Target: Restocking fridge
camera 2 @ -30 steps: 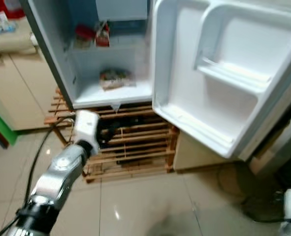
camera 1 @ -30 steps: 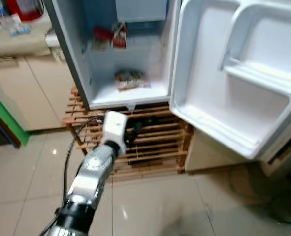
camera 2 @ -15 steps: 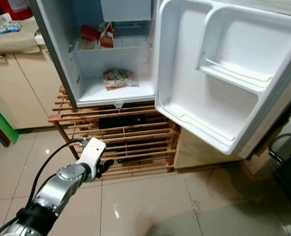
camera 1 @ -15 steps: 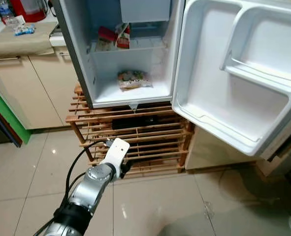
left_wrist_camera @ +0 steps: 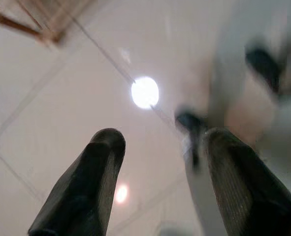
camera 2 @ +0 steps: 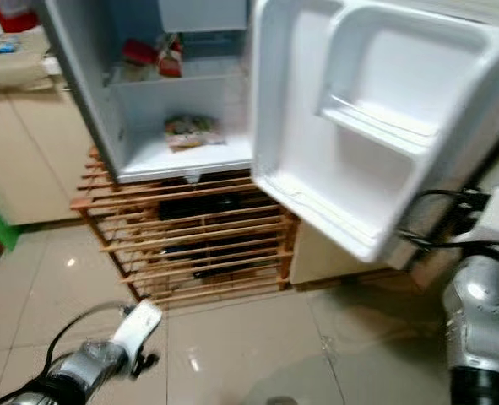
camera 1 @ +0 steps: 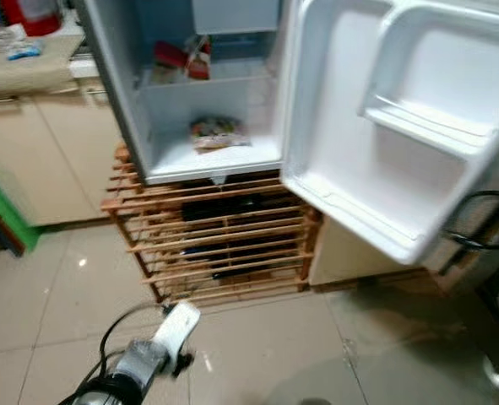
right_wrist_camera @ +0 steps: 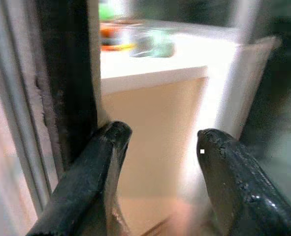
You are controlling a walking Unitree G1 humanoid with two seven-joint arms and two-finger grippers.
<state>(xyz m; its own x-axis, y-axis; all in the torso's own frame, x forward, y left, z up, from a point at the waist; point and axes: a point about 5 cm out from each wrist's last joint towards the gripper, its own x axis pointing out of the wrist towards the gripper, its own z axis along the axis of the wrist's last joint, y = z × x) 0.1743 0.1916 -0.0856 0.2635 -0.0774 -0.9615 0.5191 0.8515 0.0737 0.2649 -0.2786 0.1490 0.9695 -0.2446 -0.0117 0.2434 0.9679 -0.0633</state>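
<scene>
1. Fridge (camera 1: 207, 101) is standing open on a slatted wooden rack (camera 1: 215, 245), its smooth white door (camera 1: 401, 143) swinging out to the robot's right, with moulded shelves showing on the door's inner face.
2. A crinkled food packet (camera 1: 218, 133) is lying on the fridge's bottom floor, and red cartons (camera 1: 181, 59) are sitting on the shelf above it.
3. The left gripper (left_wrist_camera: 160, 142) is hanging low over the glossy beige tiled floor (camera 1: 274, 354), its rounded black jaws spread apart and holding nothing.
4. The right gripper (right_wrist_camera: 160, 140) is hovering at the robot's right side near the door's outer edge, jaws spread and empty, facing a pale cabinet panel (right_wrist_camera: 150, 128).
5. A beige desk (camera 1: 29, 67) with flat cabinet fronts is standing to the left of the fridge, carrying small blurred items.
</scene>
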